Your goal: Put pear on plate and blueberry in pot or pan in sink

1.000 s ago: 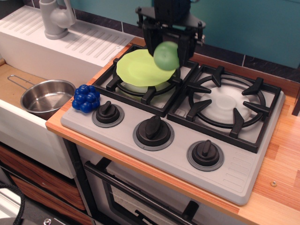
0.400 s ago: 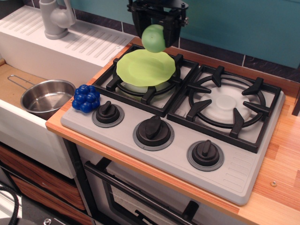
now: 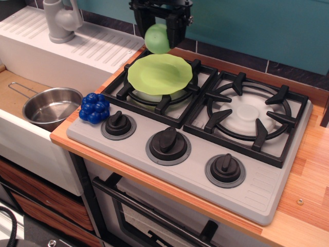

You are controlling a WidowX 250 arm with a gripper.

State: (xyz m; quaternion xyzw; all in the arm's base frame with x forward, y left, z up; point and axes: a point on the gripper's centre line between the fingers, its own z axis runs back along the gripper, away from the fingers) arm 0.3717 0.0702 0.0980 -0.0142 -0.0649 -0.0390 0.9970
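My gripper [image 3: 157, 37] is shut on the light-green pear [image 3: 156, 39] and holds it in the air above the far left edge of the lime-green plate [image 3: 160, 74], which lies on the left burner of the stove. The dark-blue blueberry cluster [image 3: 94, 108] sits on the stove's front left corner. The steel pan [image 3: 51, 106] with a wire handle stands in the white sink [image 3: 20, 138] at the left.
A grey faucet [image 3: 61, 20] and a ribbed drainboard [image 3: 82, 43] stand behind the sink. Three black knobs [image 3: 168, 142] line the stove front. The right burner [image 3: 249, 116] has a black grate. A wooden counter [image 3: 308, 206] runs along the right.
My gripper has carried the pear back and to the left, from over the plate's right rim to above its far left edge. Nothing else has moved.
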